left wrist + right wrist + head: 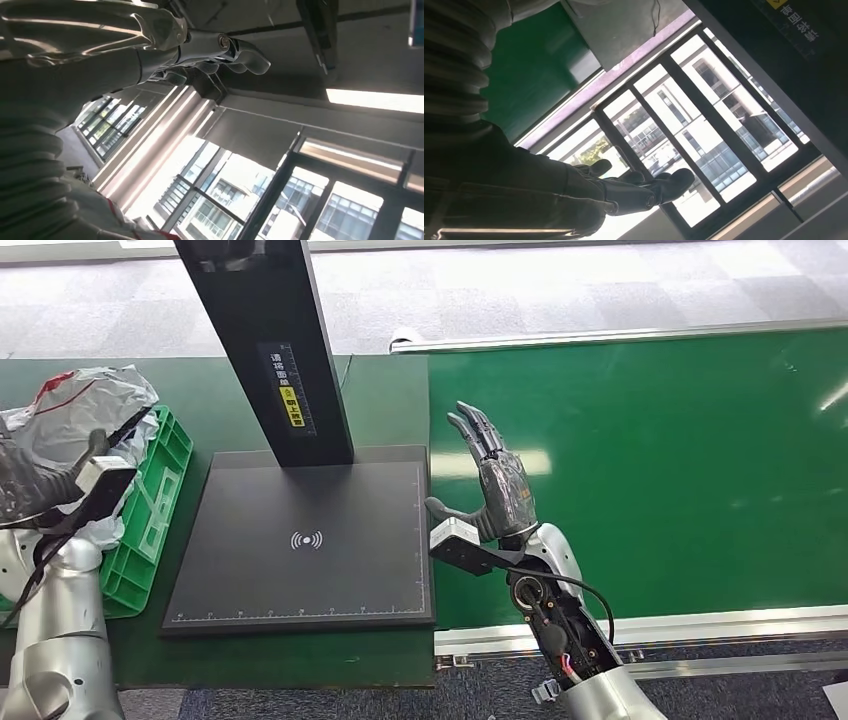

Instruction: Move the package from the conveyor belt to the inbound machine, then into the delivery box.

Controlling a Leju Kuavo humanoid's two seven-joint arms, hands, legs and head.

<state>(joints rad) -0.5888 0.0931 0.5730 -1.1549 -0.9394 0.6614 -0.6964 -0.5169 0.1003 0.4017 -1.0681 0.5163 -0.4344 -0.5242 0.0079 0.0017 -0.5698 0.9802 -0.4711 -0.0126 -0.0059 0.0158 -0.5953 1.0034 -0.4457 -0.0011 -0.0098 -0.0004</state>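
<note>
Seen at far left of the head view: crinkled silver plastic package (85,405) over green slatted delivery box (165,490), against left hand (35,485), grip unclear; right hand (495,480) mid-frame, fingers apart, empty.

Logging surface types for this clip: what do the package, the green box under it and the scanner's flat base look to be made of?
The package looks like thin silver-grey plastic film: crinkled, with glossy highlights. The green box looks like rigid moulded plastic, with cut-out slots in its wall and a slight sheen. The scanner base is a flat, matte black plate, plastic or coated metal, with white printed ruler marks and a wireless symbol.
</note>
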